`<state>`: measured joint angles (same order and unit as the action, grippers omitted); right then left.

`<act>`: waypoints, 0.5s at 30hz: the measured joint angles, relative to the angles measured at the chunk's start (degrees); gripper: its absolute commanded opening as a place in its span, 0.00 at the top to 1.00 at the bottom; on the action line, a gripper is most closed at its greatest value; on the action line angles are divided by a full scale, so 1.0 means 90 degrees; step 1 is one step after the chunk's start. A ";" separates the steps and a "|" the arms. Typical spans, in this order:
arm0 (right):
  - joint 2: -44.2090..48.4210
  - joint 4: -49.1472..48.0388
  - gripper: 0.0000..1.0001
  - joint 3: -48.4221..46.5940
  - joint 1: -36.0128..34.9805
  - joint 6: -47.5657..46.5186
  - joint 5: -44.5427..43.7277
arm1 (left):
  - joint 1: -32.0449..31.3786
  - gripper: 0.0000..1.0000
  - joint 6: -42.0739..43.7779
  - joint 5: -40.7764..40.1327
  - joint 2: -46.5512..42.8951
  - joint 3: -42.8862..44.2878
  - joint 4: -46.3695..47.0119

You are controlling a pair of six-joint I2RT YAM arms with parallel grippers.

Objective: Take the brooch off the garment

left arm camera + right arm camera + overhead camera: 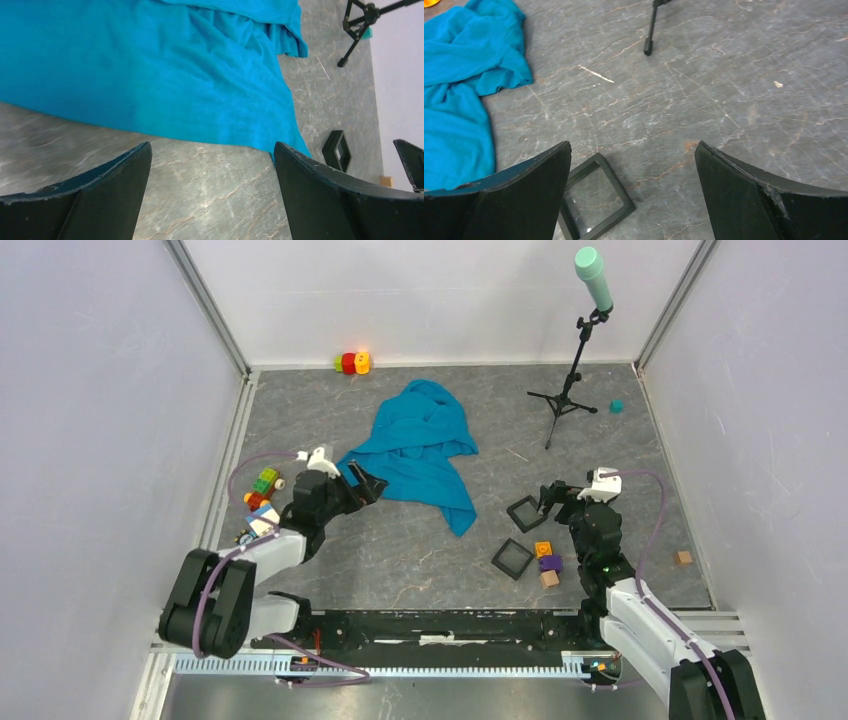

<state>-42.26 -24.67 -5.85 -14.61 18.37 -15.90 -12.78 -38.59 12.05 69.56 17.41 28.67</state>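
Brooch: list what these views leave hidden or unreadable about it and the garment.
1. Brooch: seen in no view; the teal garment's folds could hide it, and the top view is too coarse for something that small.
2. Garment, left wrist view: cut off by the top and left edges.
3. Whitish speck, right wrist view: too small to identify.

The garment [420, 445] is plain teal-blue, the table [400, 550] grey with pale veins, the frames [614, 181] black
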 measured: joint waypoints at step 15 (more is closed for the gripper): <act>-0.0083 0.0034 0.02 -0.0002 -0.0002 -0.0022 0.0036 | -0.0826 0.05 -0.1396 -0.0862 0.1914 0.1540 -0.0862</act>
<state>-43.00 -24.36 -5.87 -14.63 18.17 -15.57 -20.21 -51.16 4.29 86.78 31.27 20.91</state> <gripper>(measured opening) 0.985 0.949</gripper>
